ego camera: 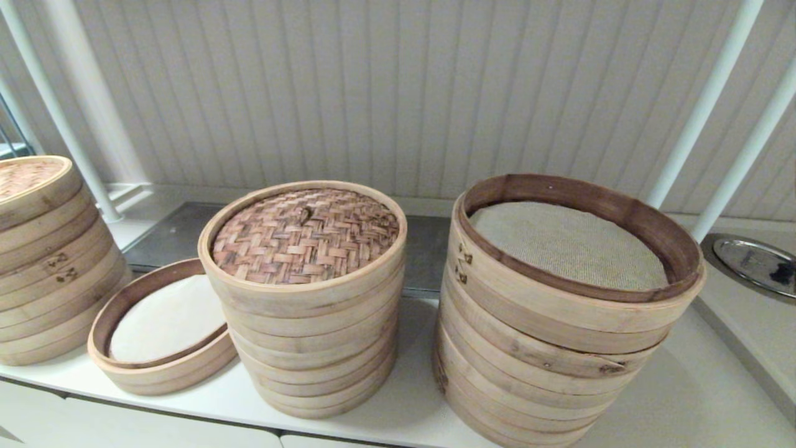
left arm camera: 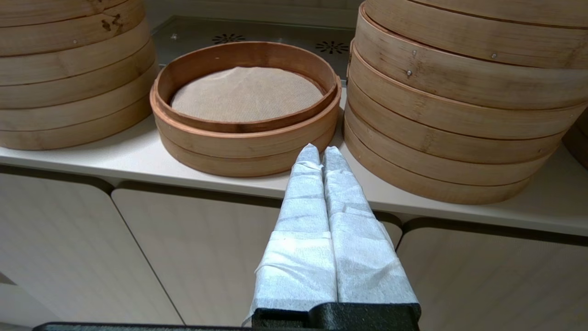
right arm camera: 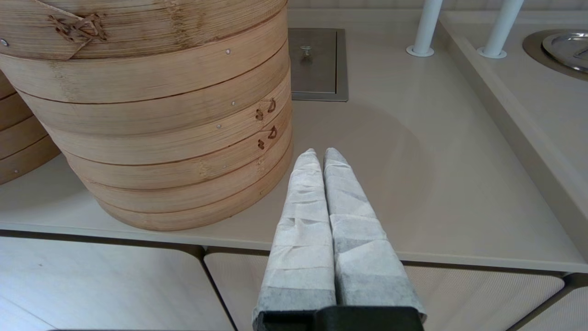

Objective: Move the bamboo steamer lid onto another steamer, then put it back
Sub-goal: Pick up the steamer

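Observation:
The bamboo steamer lid point(ego camera: 305, 236), brown basket-weave with a small loop knob, sits on top of the middle tall stack point(ego camera: 311, 336). To its left lies the single shallow steamer ring point(ego camera: 163, 326) point(left arm camera: 245, 108) with a dark inner rim and white liner. My left gripper point(left arm camera: 320, 151) is shut and empty, held low before the counter edge, between the shallow ring and the middle stack. My right gripper point(right arm camera: 320, 154) is shut and empty too, just off the counter edge beside the wide stack. Neither arm shows in the head view.
The widest steamer stack point(ego camera: 559, 311) point(right arm camera: 151, 115) with a grey mesh liner stands on the right. Another tall stack with a paler lid point(ego camera: 37, 255) is at the far left. White poles point(right arm camera: 425, 27), a metal hatch point(right arm camera: 317, 64) and a round metal dish point(ego camera: 755, 264) lie behind and right.

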Robot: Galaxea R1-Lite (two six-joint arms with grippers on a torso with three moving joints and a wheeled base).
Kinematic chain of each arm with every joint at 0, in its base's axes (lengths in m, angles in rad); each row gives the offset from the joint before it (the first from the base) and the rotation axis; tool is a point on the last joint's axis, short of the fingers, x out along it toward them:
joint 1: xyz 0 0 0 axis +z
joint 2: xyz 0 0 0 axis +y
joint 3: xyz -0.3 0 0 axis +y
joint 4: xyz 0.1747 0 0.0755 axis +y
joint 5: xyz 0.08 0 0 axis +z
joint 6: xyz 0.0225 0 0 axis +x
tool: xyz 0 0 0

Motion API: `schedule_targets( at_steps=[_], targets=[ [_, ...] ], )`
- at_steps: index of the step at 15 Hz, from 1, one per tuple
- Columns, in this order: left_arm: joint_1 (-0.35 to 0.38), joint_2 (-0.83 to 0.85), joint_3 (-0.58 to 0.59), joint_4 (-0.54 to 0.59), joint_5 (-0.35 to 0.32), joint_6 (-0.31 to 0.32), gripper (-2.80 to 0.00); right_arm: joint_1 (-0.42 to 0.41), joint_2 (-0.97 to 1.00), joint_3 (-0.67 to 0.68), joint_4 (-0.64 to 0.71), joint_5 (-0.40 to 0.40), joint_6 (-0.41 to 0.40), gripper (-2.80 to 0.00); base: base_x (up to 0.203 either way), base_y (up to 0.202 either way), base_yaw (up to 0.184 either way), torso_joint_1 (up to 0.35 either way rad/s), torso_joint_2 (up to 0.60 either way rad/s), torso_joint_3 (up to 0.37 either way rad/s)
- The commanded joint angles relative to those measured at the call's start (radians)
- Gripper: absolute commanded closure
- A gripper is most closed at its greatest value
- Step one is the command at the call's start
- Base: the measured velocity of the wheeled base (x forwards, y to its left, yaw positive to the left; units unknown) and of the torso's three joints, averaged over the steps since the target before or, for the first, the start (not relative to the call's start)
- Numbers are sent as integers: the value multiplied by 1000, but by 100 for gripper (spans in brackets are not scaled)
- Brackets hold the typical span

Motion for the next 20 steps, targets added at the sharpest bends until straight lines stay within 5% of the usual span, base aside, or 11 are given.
schedule_targets(
  at_steps=[1, 20],
  targets=[
    [0, 1, 0, 0, 0, 1, 0, 0, 1, 3, 0, 0, -1, 0, 0, 0, 0, 0, 0, 0],
    [1, 0, 0, -5, -2, 26, 0, 1, 0, 3, -2, 0, -3, 0, 0, 0, 0, 0, 0, 0]
  ],
)
